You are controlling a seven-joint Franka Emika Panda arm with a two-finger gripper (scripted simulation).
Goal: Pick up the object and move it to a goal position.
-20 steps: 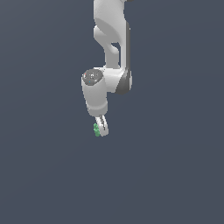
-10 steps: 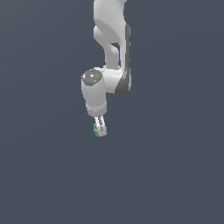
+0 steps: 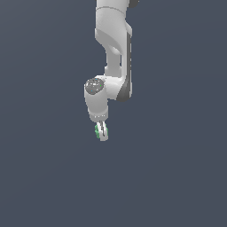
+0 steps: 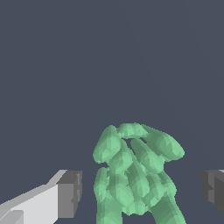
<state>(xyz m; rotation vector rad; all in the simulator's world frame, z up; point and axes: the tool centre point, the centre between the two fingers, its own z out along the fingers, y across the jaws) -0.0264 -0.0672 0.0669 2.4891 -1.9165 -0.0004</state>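
Green, lumpy, knobbly object (image 4: pixel 135 175) sits between the spread grey pads (image 4: pixel 70 193) of the white gripper (image 3: pixel 101 131), clear of both in the wrist view. Risk: closure off-centre on its irregular knobs may let it twist free.

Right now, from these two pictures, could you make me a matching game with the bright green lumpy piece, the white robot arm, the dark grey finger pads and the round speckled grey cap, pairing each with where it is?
Things:
1. bright green lumpy piece
2. white robot arm
3. dark grey finger pads
4. round speckled grey cap

Places:
A. reaches down from the top edge of the exterior view
B. one on each side of the green piece, with a gap showing
C. on the arm's joint above the fingers
D. between the two fingers

Pairs: 1-D, 2-A, 3-B, 4-C
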